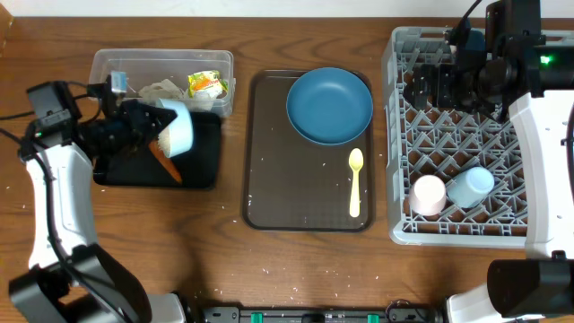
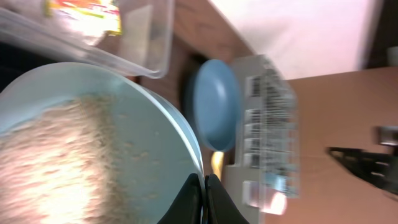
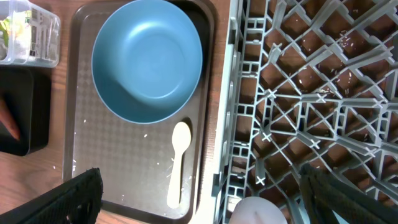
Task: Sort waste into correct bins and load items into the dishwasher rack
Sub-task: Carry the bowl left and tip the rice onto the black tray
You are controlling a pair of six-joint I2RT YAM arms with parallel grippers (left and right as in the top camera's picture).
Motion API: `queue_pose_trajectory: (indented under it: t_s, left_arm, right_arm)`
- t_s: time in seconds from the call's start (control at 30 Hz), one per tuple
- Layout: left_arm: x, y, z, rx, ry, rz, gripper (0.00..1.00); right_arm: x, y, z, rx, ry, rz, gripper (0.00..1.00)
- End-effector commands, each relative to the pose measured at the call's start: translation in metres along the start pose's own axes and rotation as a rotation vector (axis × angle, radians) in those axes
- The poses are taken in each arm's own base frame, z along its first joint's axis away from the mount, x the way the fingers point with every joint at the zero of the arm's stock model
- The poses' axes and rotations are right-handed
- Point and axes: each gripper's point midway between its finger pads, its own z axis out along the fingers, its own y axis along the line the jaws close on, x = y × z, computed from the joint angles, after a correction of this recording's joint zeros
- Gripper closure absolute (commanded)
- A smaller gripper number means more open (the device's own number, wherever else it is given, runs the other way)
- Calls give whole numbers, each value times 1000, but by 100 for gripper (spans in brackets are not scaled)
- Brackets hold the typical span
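Observation:
My left gripper [image 1: 154, 126] is shut on the rim of the pale blue bowl [image 1: 179, 128], tipped on its side over the black tray [image 1: 202, 170]; rice shows inside the bowl [image 2: 93, 155] in the left wrist view. An orange carrot [image 1: 165, 166] lies on the tray. The clear tub [image 1: 161, 65] holds crumpled napkins and a green-yellow wrapper [image 1: 206, 84]. The blue plate [image 1: 329, 105] and yellow spoon [image 1: 356, 182] lie on the brown serving tray [image 1: 269, 193]. My right gripper [image 3: 199, 193] is open above the grey rack [image 1: 466, 233], which holds a pink cup [image 1: 428, 194] and a blue cup [image 1: 472, 186].
Loose rice grains are scattered on the brown tray and on the wooden table in front of it [image 1: 269, 265]. The rack stands at the right edge of the table. The tub and black tray sit at the left, one behind the other.

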Motion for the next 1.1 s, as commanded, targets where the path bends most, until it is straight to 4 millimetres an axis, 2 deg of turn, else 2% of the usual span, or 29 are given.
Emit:
queue_pose_trajectory:
  t_s: [0.0, 0.17, 0.33, 0.73, 1.07]
  left_arm:
    - [-1, -16, -2, 219, 29, -21, 94]
    - [-4, 5, 6, 293, 56, -112, 94]
    - [-6, 15, 8, 363, 58, -140, 94]
    - [-23, 29, -25, 404, -25, -268, 94]
    - [-26, 33, -32, 403, -29, -357, 94]
  right_arm:
    - [2, 0, 2, -3, 9, -12, 1]
    - [2, 0, 2, -4, 10, -14, 2]
    - [2, 0, 2, -4, 11, -14, 1]
    - [2, 0, 2, -4, 10, -14, 2]
    - [3, 0, 2, -4, 13, -13, 2]
